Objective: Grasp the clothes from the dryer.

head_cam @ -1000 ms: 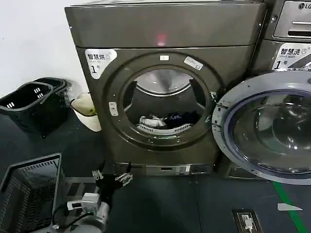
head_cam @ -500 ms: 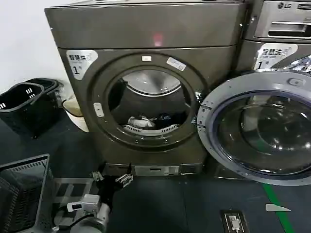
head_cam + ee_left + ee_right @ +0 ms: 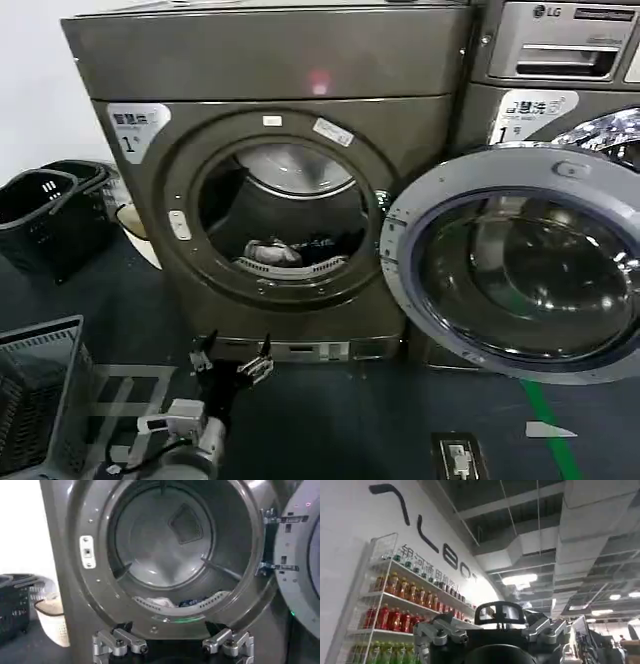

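Note:
The dryer point(image 3: 130, 200) stands ahead with its round porthole open. The clothes lie at the front lip of the steel drum: a white cloth point(image 3: 268, 251) with dark navy fabric point(image 3: 322, 243) beside it. In the left wrist view the white cloth point(image 3: 160, 601) and the navy fabric point(image 3: 192, 601) lie just behind the porthole rim. My left gripper point(image 3: 232, 352) hangs low in front of the dryer's base, below the porthole and apart from the clothes. The left gripper point(image 3: 173, 649) is open and holds nothing. My right gripper point(image 3: 495, 637) points up at a ceiling, open and empty.
The dryer's round glass door point(image 3: 510, 265) is swung open to the right. An LG machine point(image 3: 560, 60) stands behind it. Black baskets point(image 3: 40, 215) and a pale bin point(image 3: 135, 222) sit left of the dryer. A grey mesh basket point(image 3: 35, 400) is at the near left.
In the head view the dryer, its door and the baskets have slid steadily to the left and now look slightly nearer. The left gripper keeps its place in the view, still open.

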`<state>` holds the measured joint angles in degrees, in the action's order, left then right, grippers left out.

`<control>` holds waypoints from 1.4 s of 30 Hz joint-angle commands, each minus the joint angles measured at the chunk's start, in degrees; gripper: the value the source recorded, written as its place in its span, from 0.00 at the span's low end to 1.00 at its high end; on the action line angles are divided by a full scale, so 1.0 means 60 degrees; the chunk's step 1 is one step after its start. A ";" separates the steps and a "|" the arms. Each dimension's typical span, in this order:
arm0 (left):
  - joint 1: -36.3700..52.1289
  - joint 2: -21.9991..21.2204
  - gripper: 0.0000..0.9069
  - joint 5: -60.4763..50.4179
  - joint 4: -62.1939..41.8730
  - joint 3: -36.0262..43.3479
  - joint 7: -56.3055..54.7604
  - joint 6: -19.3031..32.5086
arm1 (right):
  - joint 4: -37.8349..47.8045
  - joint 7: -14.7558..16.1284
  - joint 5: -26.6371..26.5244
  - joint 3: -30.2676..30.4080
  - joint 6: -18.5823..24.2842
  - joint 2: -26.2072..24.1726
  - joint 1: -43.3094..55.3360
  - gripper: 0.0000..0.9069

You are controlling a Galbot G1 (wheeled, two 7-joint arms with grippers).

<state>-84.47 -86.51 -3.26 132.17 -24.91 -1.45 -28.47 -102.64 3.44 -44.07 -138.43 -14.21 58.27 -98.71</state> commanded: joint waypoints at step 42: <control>0.0119 0.0087 1.00 0.0013 0.0202 0.0091 0.0150 0.0689 | -0.0154 0.0222 -0.0156 -0.0084 0.0462 0.0153 -0.0099 1.00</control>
<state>-83.74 -85.98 -3.51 133.29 -24.40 -0.59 -25.49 -103.50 4.74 -45.03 -138.95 -11.48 59.29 -99.34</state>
